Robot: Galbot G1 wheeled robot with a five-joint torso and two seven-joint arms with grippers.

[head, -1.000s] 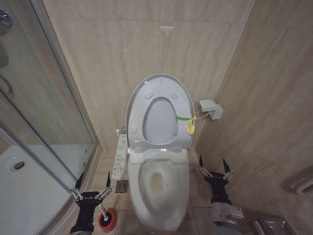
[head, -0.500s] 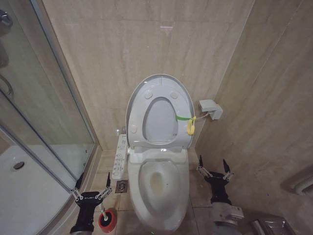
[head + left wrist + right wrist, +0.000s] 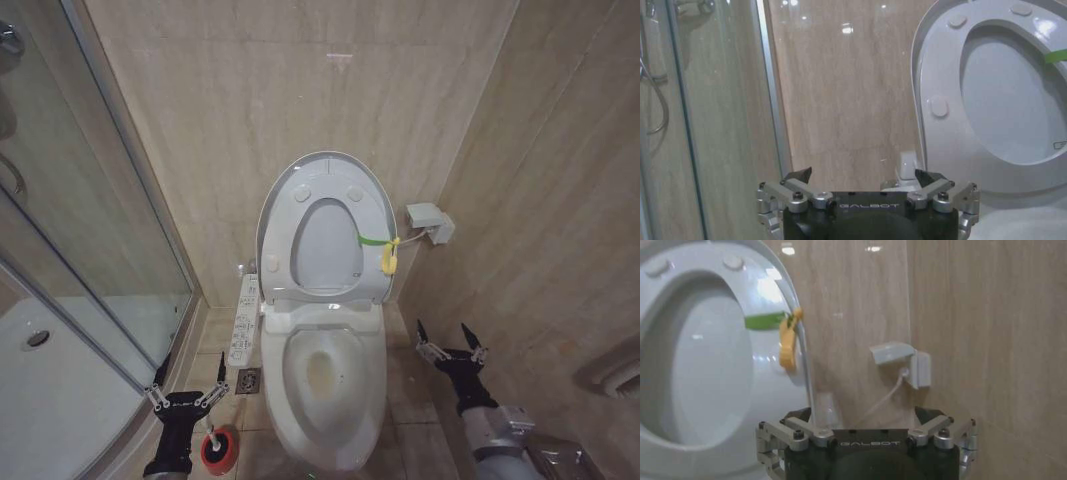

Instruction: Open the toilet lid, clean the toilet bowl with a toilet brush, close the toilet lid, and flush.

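Note:
The toilet lid point(image 3: 325, 245) stands raised against the back wall with the seat ring up in front of it; a yellow-green tag point(image 3: 388, 254) hangs at its right edge. Below, the white toilet bowl point(image 3: 291, 372) lies uncovered, a button panel point(image 3: 243, 320) on its left side. The toilet brush point(image 3: 211, 438) shows as a pale handle standing in a red holder point(image 3: 221, 453) on the floor; its head is hidden. My left gripper point(image 3: 187, 386) hangs open just above and left of the holder. My right gripper point(image 3: 450, 346) is open, low on the bowl's right.
A curved glass shower screen point(image 3: 95, 230) and white shower tray point(image 3: 40, 390) take up the left. A floor drain point(image 3: 249, 379) sits beside the bowl. A small white wall box point(image 3: 430, 222) with a cable is mounted to the right of the lid. Tiled walls close in behind and on the right.
My right gripper and forearm have shifted a little to the right, away from the bowl. The left gripper, lid and brush have not moved.

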